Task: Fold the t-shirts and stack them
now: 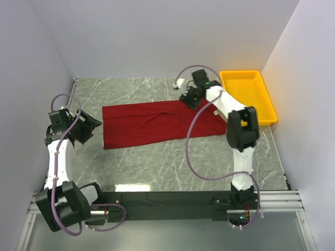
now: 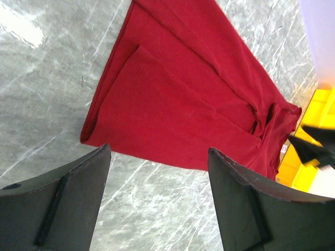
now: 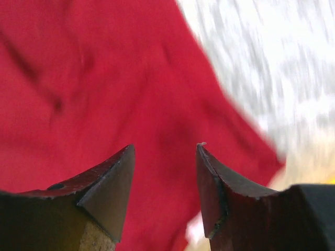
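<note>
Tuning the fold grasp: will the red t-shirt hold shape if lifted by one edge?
Likely floppy: the red t-shirt lies flat in soft folds. Probably light, since the cloth looks thin. Pushed, it may bunch rather than slide across the marble table.

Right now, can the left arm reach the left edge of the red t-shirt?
Probably yes. The left arm hangs beside the left edge of the t-shirt, jaws open, only bare table between them.

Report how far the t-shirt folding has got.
Done: the t-shirt looks folded lengthwise into a long strip. In hand: the right pincer hangs open over the cloth near its collar end, gripping nothing; the left pincer hovers open off the hem end. Left: the crosswise folds, then stacking.
</note>
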You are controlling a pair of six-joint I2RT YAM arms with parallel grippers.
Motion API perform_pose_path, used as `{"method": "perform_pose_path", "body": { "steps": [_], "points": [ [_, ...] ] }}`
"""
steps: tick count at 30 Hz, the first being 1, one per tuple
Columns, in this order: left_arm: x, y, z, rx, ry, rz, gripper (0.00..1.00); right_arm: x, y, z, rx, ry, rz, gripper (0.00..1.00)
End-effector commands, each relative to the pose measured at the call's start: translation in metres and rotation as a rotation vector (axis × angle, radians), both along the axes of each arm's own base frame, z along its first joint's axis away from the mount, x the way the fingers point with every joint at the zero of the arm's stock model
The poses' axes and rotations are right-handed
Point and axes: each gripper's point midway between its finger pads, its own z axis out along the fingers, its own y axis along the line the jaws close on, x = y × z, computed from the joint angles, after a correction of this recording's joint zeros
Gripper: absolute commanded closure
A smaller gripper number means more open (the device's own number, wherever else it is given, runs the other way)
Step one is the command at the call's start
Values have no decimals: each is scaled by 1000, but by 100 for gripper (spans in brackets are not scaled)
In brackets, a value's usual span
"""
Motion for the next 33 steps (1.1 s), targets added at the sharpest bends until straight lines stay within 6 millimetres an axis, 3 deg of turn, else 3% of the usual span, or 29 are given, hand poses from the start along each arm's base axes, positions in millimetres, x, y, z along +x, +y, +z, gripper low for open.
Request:
{"method": "perform_pose_path", "body": {
  "steps": [1,2,3,4,5,6,7,9,12,16,25,33],
  "points": [
    [-1,-4,-8,-15,-5,-34,20,-26,-44,52,71,-2,-134,43],
    [-3,-6,-14,-23,5,-37,20,-35,-53,64,84,-12,-158,43],
    [-4,-8,-19,-32,14,-40,20,-43,-60,63,86,-2,-177,43],
    [-4,-9,-21,-39,18,-41,20,-59,-75,48,85,53,-212,43],
    [-6,-9,-26,-45,28,-40,20,-70,-82,58,109,56,-241,43],
    [-6,-9,-29,-52,39,-33,20,-79,-89,56,123,78,-268,43],
    [-7,-9,-32,-57,47,-27,21,-94,-103,42,132,132,-313,44],
    [-10,-9,-43,-75,84,-12,22,-113,-115,42,159,170,-378,46],
    [-15,-11,-61,-105,144,5,26,-142,-133,19,155,239,-459,50],
    [-19,-13,-78,-137,201,12,32,-149,-141,7,144,251,-523,51],
    [-22,-16,-99,-166,278,-1,38,-139,-172,-16,45,189,-726,53],
    [-19,-13,-109,-160,306,-16,39,-133,-173,-33,46,207,-769,53]
  ]
}}
